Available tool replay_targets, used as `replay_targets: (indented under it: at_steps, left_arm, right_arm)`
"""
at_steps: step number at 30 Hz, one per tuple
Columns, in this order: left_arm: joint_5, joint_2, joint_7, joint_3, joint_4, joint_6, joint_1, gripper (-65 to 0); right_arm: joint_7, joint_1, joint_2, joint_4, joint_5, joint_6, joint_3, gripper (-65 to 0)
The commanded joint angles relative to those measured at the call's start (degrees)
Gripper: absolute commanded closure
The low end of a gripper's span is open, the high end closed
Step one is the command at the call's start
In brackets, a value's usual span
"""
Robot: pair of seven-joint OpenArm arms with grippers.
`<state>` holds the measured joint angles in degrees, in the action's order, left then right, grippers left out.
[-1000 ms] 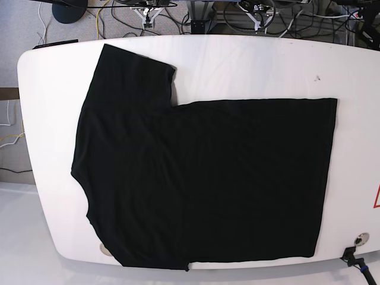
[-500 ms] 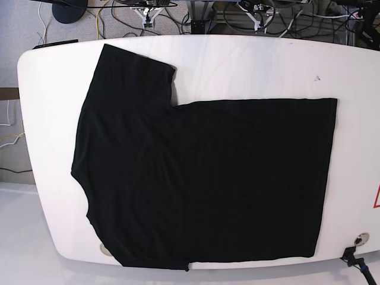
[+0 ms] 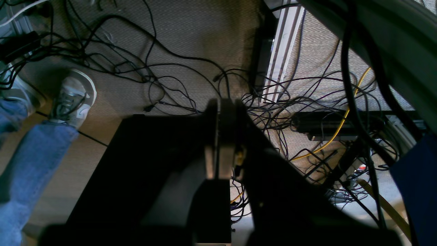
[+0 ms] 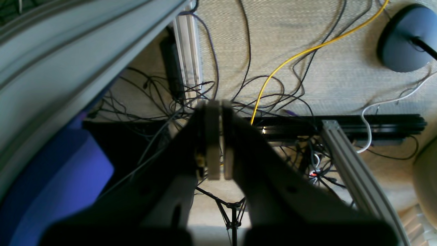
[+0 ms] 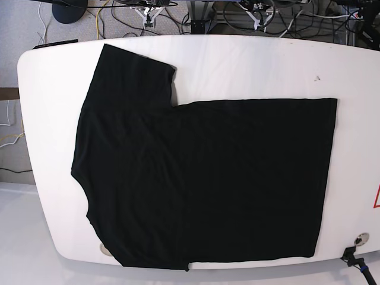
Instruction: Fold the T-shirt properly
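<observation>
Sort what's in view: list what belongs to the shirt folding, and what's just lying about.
For the job:
- large plain black cloth T-shirt
- white table
- left gripper, shut
- right gripper, shut

Lying about:
- yellow cable
- tangled black floor cables

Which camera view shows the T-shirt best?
The base view: the whole T-shirt lies spread on the white table. Neither wrist view shows it; they face the cabled floor past the shut left gripper and right gripper.
</observation>
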<state>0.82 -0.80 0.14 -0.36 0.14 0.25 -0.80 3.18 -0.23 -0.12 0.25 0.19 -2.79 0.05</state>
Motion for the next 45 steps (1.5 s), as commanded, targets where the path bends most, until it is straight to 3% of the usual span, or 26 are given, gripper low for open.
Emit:
replay_targets:
  at_steps: [1,45]
  left_arm:
    - [0.1,-0.1,0.0,0.0,0.1,0.2,0.0,0.0]
    - [-0.4,-0.7,-0.2,0.1,1.5,-0.1,-1.4,0.0]
  right_arm:
    - [-0.2,-0.1,0.2,-0.2,-0.1,-0.2,0.3,-0.5]
    - [-0.3,-1.7,1.1,0.0,-0.1,-0.9,0.2,0.0]
